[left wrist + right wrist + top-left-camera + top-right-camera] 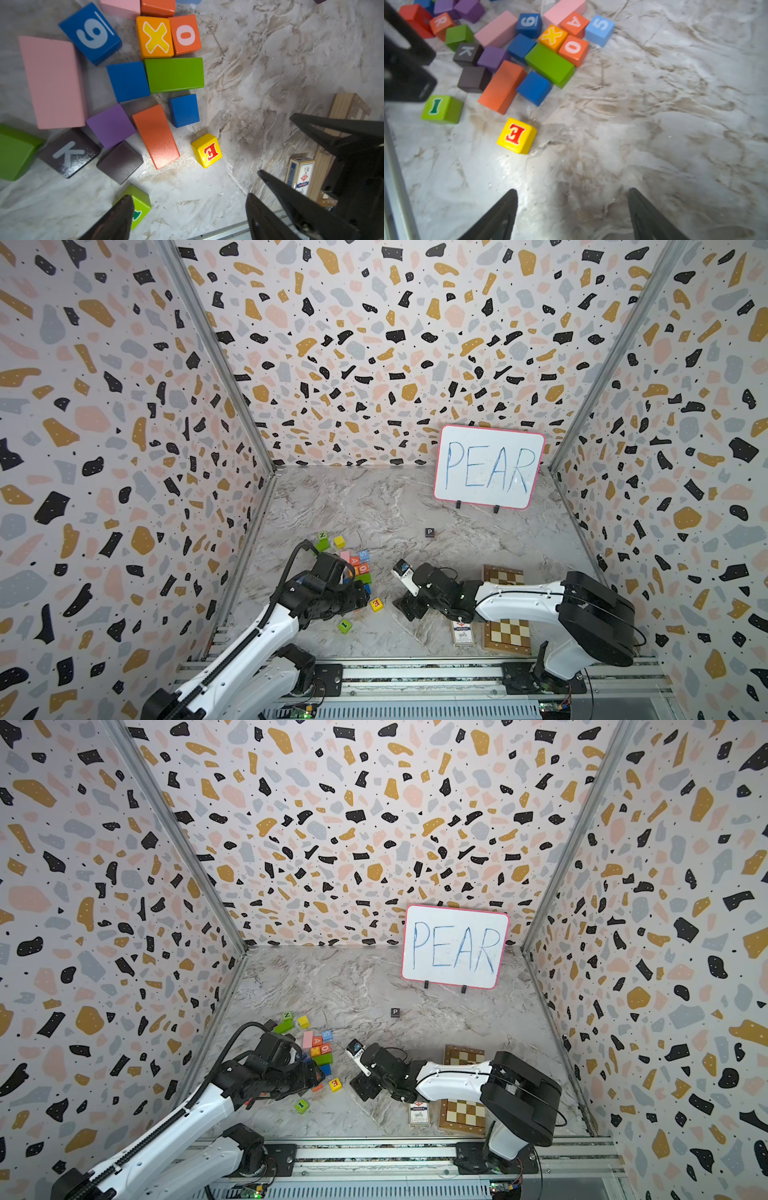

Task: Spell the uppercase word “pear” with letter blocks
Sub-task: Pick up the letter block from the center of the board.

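Both claws hang spread and empty over the marbled grey surface (498, 556) near its front edge: left claw (189, 197), right claw (572, 190). Just beyond their tips lies the small yellow wooden cube with a red E (517, 136), free on all sides. It looks light, rigid and glossy, so pinch two opposite flat faces squarely. Further in, by the left edge, the orange A cube (575, 24) and orange-red R cube (440, 21) sit crowded in the pile of painted blocks (548, 64). Farthest, mid-surface, the black P cube (430, 532) stands alone.
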`<action>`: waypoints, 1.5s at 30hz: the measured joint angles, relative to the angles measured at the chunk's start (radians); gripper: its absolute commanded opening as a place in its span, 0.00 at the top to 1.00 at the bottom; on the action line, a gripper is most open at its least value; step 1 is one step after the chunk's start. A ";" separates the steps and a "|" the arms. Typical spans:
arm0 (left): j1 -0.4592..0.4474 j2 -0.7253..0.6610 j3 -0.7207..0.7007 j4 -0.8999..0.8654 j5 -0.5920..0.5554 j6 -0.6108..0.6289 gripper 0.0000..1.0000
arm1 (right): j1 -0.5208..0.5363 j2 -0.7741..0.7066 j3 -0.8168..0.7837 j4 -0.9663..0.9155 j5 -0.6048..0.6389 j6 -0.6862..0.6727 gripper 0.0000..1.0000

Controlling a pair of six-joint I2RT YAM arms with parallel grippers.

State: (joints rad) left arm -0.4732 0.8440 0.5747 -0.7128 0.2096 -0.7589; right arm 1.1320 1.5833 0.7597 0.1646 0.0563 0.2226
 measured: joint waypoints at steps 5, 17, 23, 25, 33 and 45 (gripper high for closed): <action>0.000 -0.058 -0.065 -0.005 0.027 -0.048 0.17 | 0.085 0.030 0.003 0.057 0.015 -0.013 0.15; 0.000 -0.106 -0.110 -0.021 0.032 -0.098 0.16 | 0.104 0.182 0.066 0.120 0.045 -0.027 0.15; -0.001 -0.093 -0.124 -0.006 0.021 -0.099 0.16 | 0.104 0.239 0.103 0.150 0.060 -0.036 0.15; -0.001 -0.092 -0.129 -0.004 0.018 -0.099 0.16 | 0.104 0.257 0.114 0.152 0.069 -0.040 0.15; -0.001 -0.092 -0.130 0.000 0.008 -0.098 0.15 | 0.090 0.292 0.135 0.178 0.099 -0.049 0.15; -0.001 -0.042 -0.128 0.039 0.007 -0.093 0.15 | 0.043 0.285 0.119 0.192 0.140 -0.048 0.15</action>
State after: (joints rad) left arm -0.4744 0.8017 0.4465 -0.6743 0.2165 -0.8524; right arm 1.1751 1.8683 0.8783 0.3565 0.1963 0.1741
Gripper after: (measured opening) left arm 0.846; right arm 0.848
